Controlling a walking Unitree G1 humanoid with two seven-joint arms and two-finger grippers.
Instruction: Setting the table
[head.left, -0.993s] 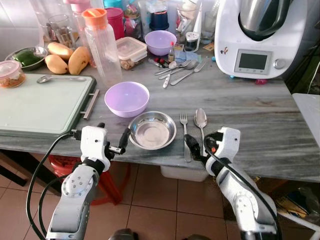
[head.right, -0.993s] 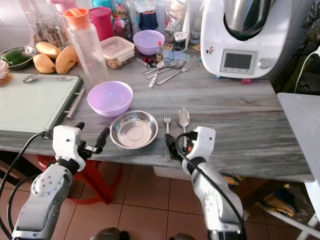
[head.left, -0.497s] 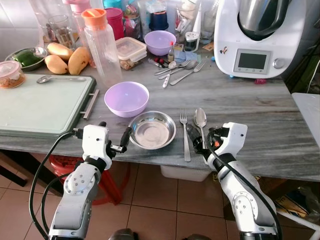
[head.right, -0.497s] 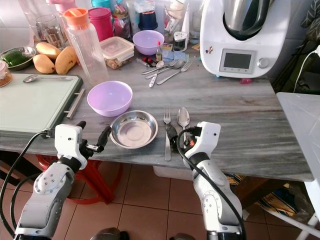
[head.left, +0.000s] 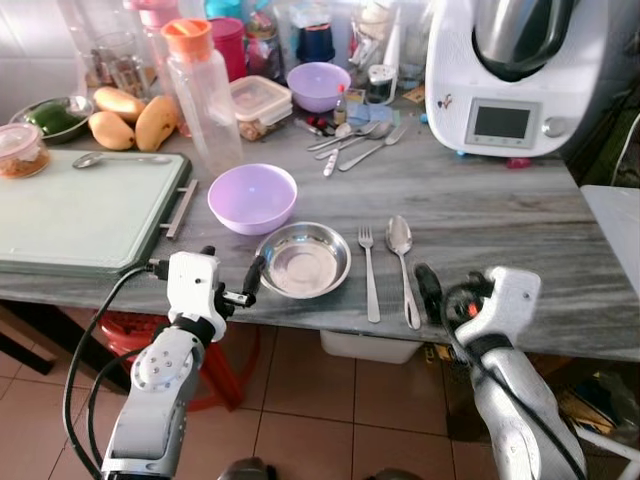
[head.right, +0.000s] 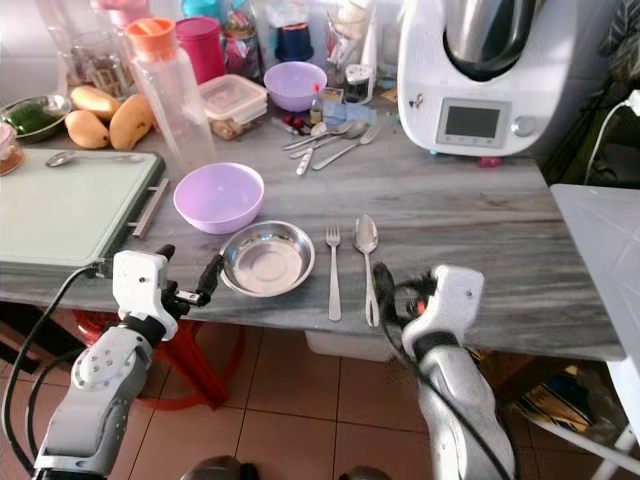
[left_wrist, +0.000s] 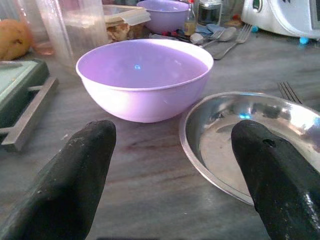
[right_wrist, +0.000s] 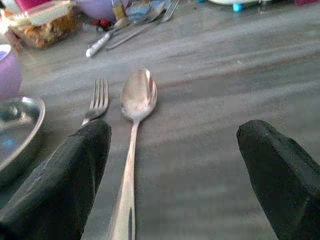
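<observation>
On the far left of the grey marbled stone surface (head.left: 480, 215) lies a pale green cutting board with a dark frame (head.left: 75, 215), and just in front of its near corner the left end effector (left_wrist: 165, 165) hovers at the edge with its 2 black fingers spread wide and nothing between them, aimed at the gap between the lilac plastic bowl (head.left: 252, 197) and the shallow stainless-steel dish (head.left: 304, 260). The dish sits just in front of the bowl, near it but apart. Right of the dish lie a steel fork (head.left: 369, 270) and a steel spoon (head.left: 403, 262), side by side, handles toward the edge. The right end effector (right_wrist: 172, 170) is also wide and empty, above and just right of the spoon's handle end. The dish is probably light, rigid and slick (thin metal tends to skid on stone), so pinching its rim looks safest; the flat cutlery is best taken at the handle ends. No legible writing shows, even on the white kitchen machine (head.left: 510, 70).
</observation>
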